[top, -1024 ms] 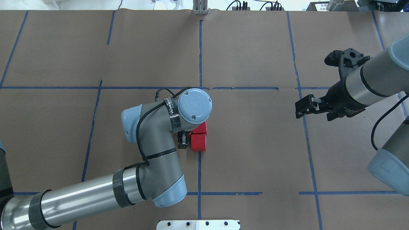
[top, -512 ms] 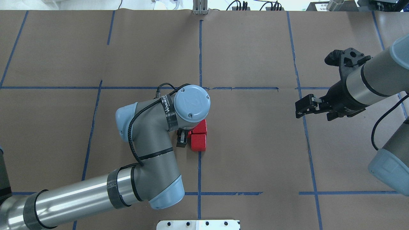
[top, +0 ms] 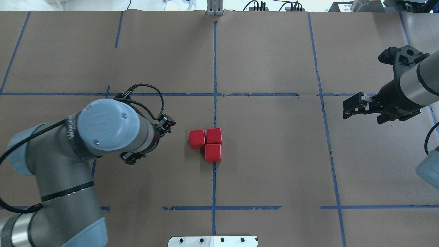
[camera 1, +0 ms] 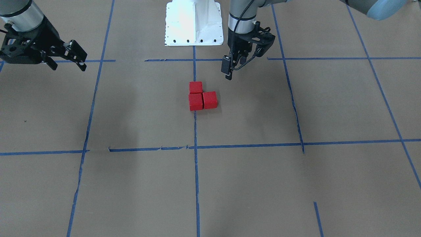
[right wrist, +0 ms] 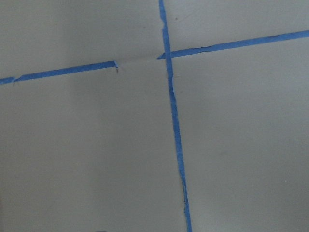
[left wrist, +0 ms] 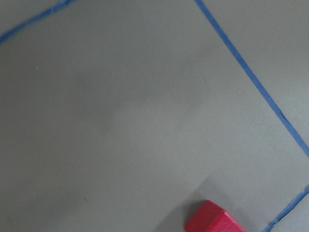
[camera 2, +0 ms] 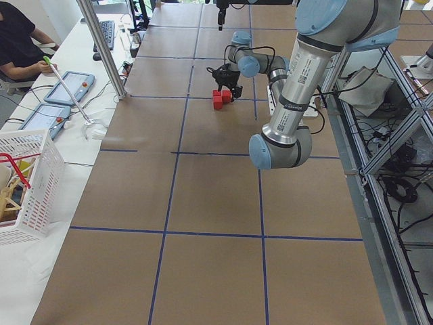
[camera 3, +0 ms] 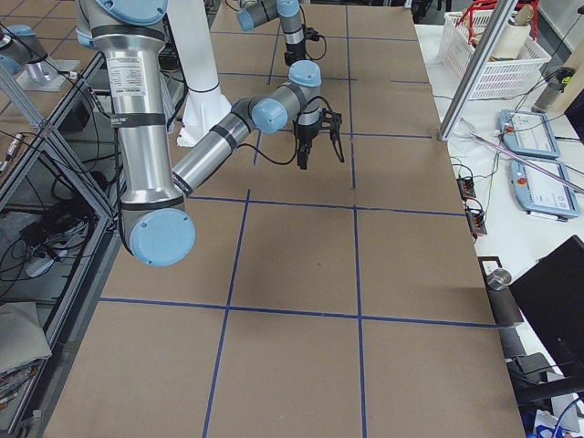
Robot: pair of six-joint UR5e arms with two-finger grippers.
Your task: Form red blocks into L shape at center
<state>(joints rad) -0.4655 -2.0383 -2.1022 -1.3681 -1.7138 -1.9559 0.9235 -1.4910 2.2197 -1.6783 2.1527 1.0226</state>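
Brown paper-covered table point(top: 274, 164) in front of me, cut into squares by blue tape lines point(top: 324, 113). My left arm point(top: 68, 178) comes in big on my own left side and bends over that half of the table. My right arm point(top: 418, 79) reaches in from the far right, well away from the middle. The white base plate point(camera 1: 194, 23) sits at my edge of the table.

Left gripper point(camera 1: 234, 67) points down above the paper, near the cubes on my left but apart from them, fingers spread and nothing between them. Right gripper point(camera 1: 84, 61) hangs above the tape out on the right, jaws parted too, carrying nothing.

And the red blocks point(top: 214, 136): all three are down on the paper at the centre, pressed face to face in an L. Two of them sit in line on the middle tape line, and the third juts off the farther one toward my left. In the left wrist view only one red corner pokes in at the bottom edge.
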